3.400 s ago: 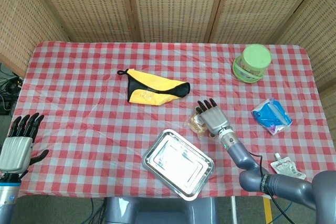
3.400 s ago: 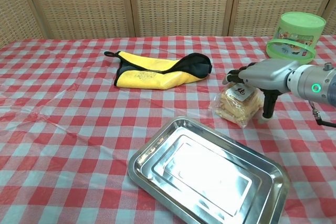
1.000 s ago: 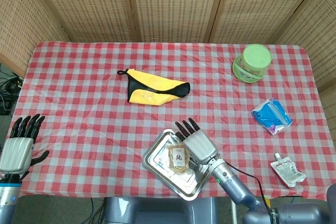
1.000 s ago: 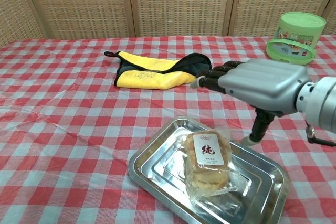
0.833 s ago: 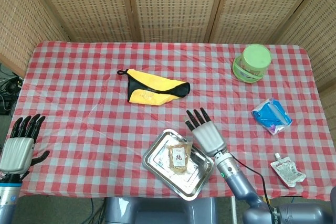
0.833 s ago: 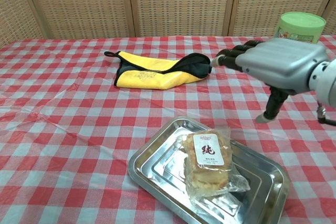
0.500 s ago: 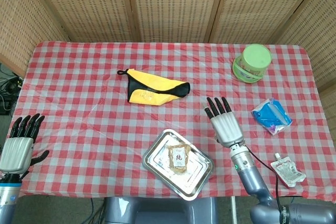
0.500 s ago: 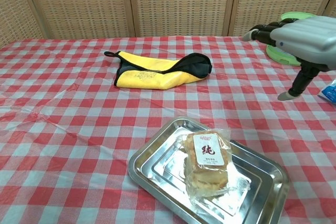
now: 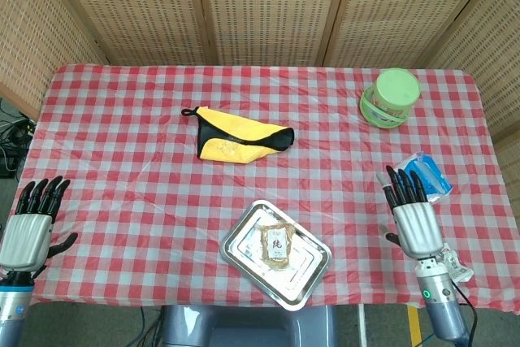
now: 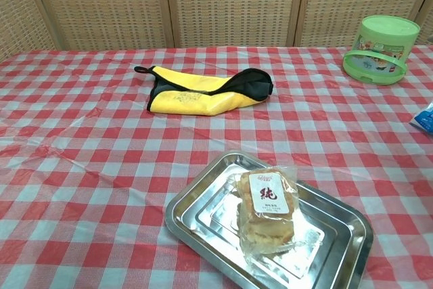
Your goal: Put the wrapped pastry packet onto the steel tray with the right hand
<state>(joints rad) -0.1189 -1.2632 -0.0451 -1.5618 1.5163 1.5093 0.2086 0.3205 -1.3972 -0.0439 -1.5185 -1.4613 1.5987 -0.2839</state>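
Note:
The wrapped pastry packet [image 9: 276, 245] [image 10: 268, 210] lies flat in the steel tray [image 9: 243, 236] [image 10: 191, 206] near the table's front edge, its label facing up. My right hand [image 9: 414, 217] hangs at the front right of the table, well to the right of the tray, fingers spread and holding nothing; the chest view does not show it. My left hand [image 9: 30, 227] stays off the table's front left corner, fingers apart and empty.
A yellow and black cloth [image 9: 240, 140] [image 10: 203, 93] lies at the table's middle. A green lidded tub [image 9: 391, 97] [image 10: 382, 50] stands at the back right. A blue packet [image 9: 424, 175] sits just beyond my right hand, and a white pouch [image 9: 451, 262] lies beside its wrist.
My right hand let go of the pastry packet in the tray, then drew away to the right and out of the chest view. The left hand stayed put.

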